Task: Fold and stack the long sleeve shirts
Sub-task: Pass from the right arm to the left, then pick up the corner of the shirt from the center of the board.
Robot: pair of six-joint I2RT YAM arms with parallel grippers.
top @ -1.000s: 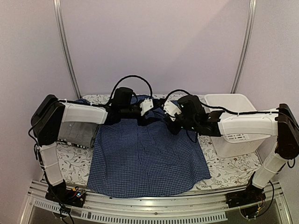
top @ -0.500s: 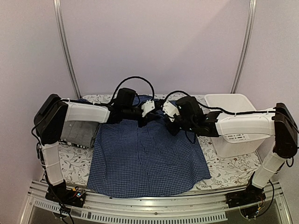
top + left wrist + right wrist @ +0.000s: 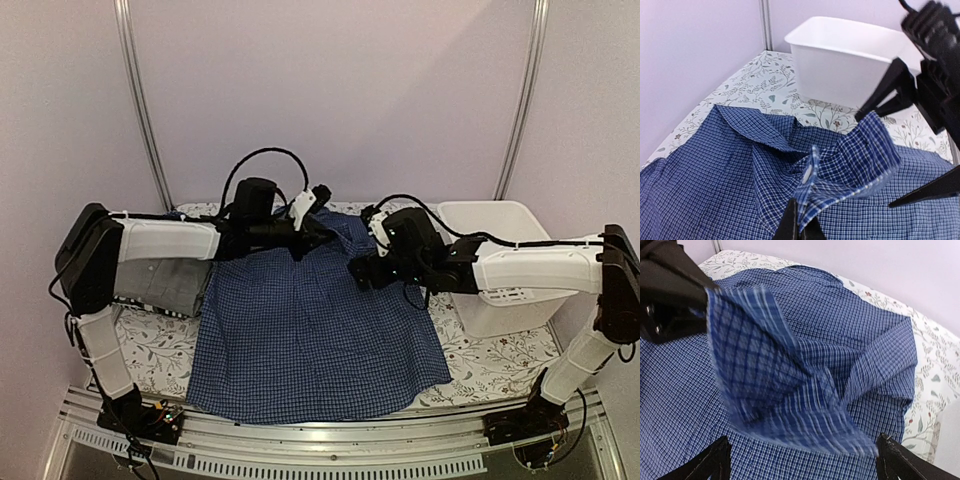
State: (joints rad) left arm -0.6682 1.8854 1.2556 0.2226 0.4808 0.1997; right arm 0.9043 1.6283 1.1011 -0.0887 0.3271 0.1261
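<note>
Along the near edge of the floral-print table [image 3: 500, 365] lies 1 dark blue checked shirt [image 3: 310, 340], spread flat. Farther back, the left gripper [image 3: 800, 222] pinches its raised sleeve end, while the right gripper [image 3: 802, 462] stands wide open. 1 folded grey shirt [image 3: 165, 285] sits left and 1 white basket [image 3: 485, 207] right, with a lilac wall [image 3: 330, 90] behind.

Soft, even indoor light fills all three views, with no lamp in sight and no harsh glare. From above, the pale lilac walls [image 3: 330, 90] look flat and evenly lit. The white and black robot arms [image 3: 165, 240] cast only faint, diffuse shadows on the dark blue fine-check cloth shirt [image 3: 310, 340] and the floral-patterned surface [image 3: 500, 365]. In the left wrist view the shirt's checks are crisp, while the white plastic basket [image 3: 840, 65] is bright, nearly washed out. In the right wrist view a raised fold of the shirt is smeared by motion blur; the flat cloth behind is sharper.
</note>
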